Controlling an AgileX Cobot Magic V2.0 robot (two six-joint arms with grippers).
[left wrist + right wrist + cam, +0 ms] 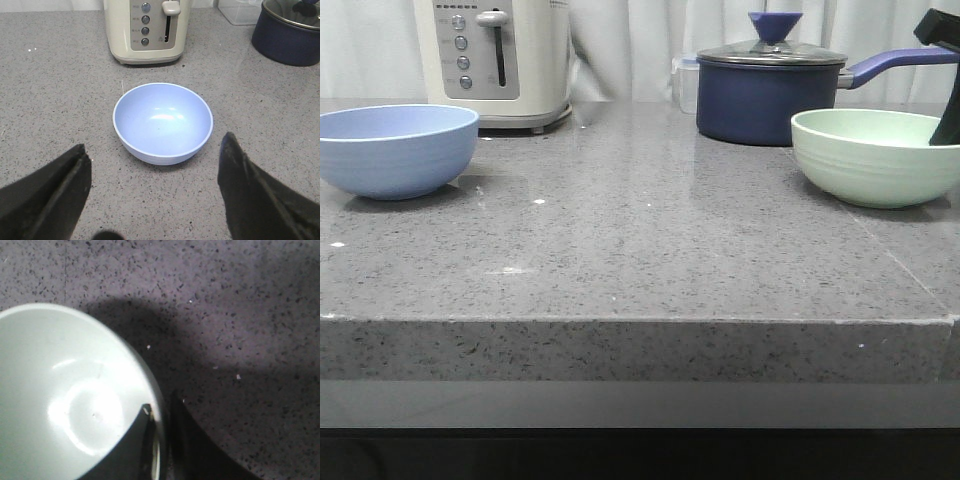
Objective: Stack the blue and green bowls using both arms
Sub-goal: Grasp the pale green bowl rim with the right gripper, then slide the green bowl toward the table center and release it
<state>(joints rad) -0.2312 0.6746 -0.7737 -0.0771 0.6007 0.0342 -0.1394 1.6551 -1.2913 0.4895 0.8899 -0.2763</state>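
While the blue bowl (395, 148) sat untouched, the green bowl (873, 155) was gripped at its rim.

On the grey speckled surface (640, 250) the blue bowl was seen upright at the far left of the front view, in front of a cream toaster (495, 60), and the green bowl was seen upright at the far right, just in front of a dark navy saucepan (760, 95) with a lid. The two bowls were well apart. The right gripper (161, 440) was set over the green bowl's rim, one finger inside and one outside, with the jaws narrowed onto the wall. The left gripper (155, 200) was held above the surface with its jaws spread wide and the blue bowl lying beyond them, clear of both fingers (47, 192).
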